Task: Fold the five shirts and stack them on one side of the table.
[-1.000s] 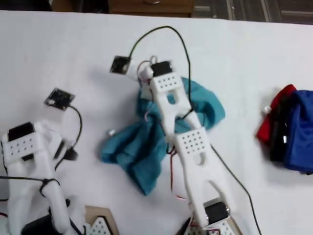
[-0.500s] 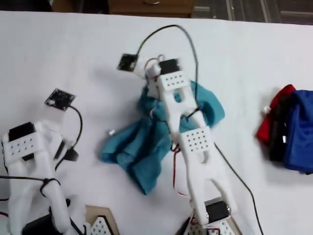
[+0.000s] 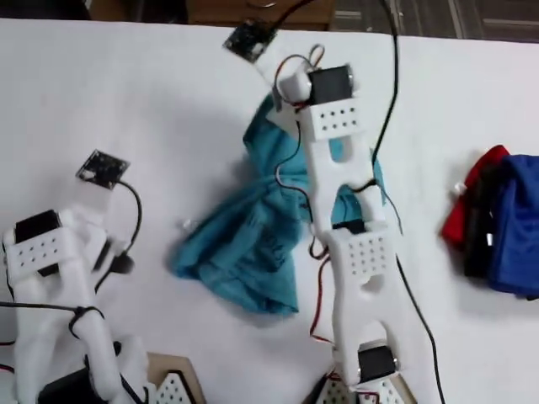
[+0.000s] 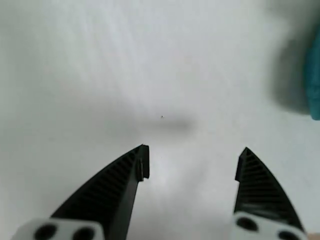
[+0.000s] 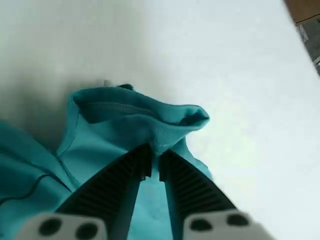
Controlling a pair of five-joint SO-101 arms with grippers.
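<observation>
A teal shirt [image 3: 244, 252] lies crumpled and unfolded at the middle of the counter [image 3: 101, 84], with the right jaws pinching its edge at 12 o'clock. The left jaws gape wide at 8 o'clock. A pile of red, dark and blue shirts [image 3: 497, 223] sits at 3 o'clock, so the task looks roughly midway.

A white counter [image 3: 101, 93] fills the scene, with a brown wooden cabinet [image 3: 210, 12] just beyond the counter's far edge and grey planked floor [image 3: 438, 17] also past that edge.
</observation>
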